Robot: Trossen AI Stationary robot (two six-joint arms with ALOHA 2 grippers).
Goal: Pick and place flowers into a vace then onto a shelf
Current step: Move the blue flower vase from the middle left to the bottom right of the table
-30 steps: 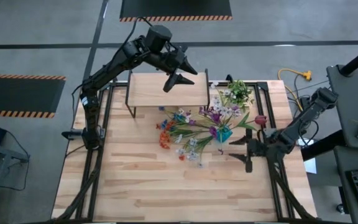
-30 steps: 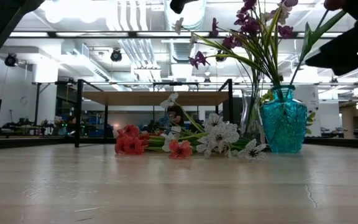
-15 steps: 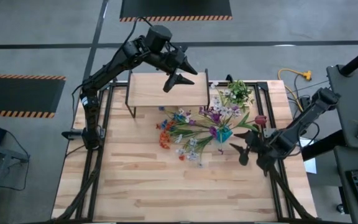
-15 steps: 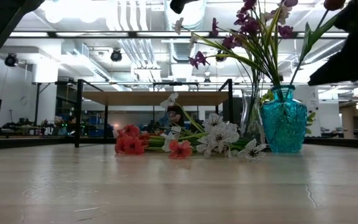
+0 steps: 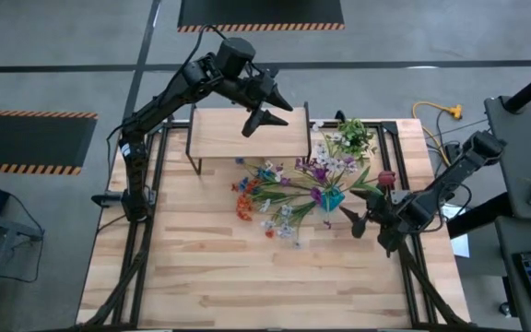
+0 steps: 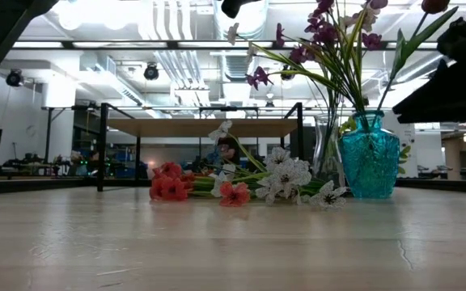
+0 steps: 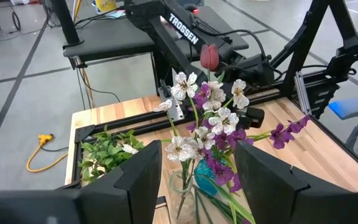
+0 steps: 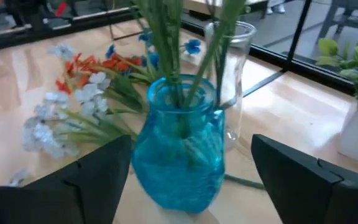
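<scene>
A blue glass vase (image 8: 179, 146) stands on the table right of centre, with purple, white and one dark red bloom (image 5: 387, 177) rising from stems set in its mouth. More flowers (image 5: 270, 205), orange, blue and white, lie flat on the table to its left. My right gripper (image 5: 356, 221) is open just to the near right of the vase, pointing at it; its fingers (image 8: 73, 186) stand short of the vase and do not touch it. My left gripper (image 5: 267, 112) hangs open high above the shelf (image 5: 247, 134), holding nothing.
A clear glass vase (image 8: 229, 68) stands right behind the blue one. A small leafy potted plant (image 5: 353, 136) sits at the far right, next to the shelf. A yellow cable (image 5: 436, 112) lies off the table's far right corner. Bare tabletop (image 5: 247, 277) fills the near half.
My right gripper has sunk a little and rolled and tipped about its wrist while staying near the blue vase. The vase and the flowers have not moved.
</scene>
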